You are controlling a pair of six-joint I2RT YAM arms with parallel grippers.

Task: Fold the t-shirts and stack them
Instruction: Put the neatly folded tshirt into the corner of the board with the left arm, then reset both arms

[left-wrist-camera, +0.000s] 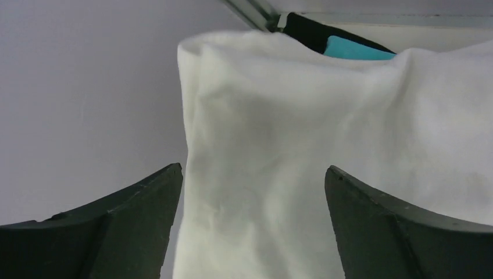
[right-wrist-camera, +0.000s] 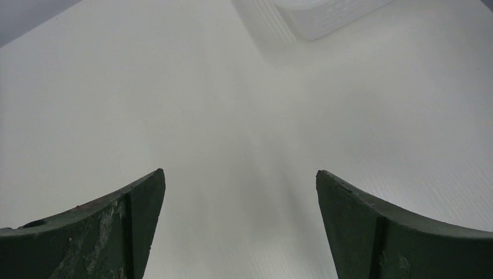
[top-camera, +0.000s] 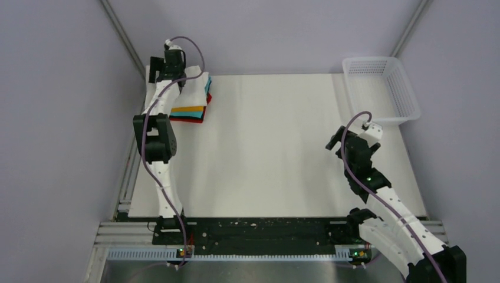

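Presently | left fingers (left-wrist-camera: 134,226) were spread over the white t-shirt (left-wrist-camera: 290,145) | it lay atop the folded stack (top-camera: 191,112) at the desk's (top-camera: 277,153) far-left corner | right fingers (right-wrist-camera: 116,226) hung spread above the desk, near the mesh basket (top-camera: 383,88).

The left arm (top-camera: 154,138) is covering the left part of the white t-shirt (top-camera: 197,79) from above, and the teal shirt (top-camera: 207,88), orange shirt (top-camera: 187,109) and red shirt (top-camera: 188,119) beneath are showing only thin edges. At the left wrist the white cloth is running off the picture, hiding all but a corner of the black shirt (left-wrist-camera: 305,29). The blurred basket (right-wrist-camera: 325,14) is being cut off at the right wrist view's far edge.
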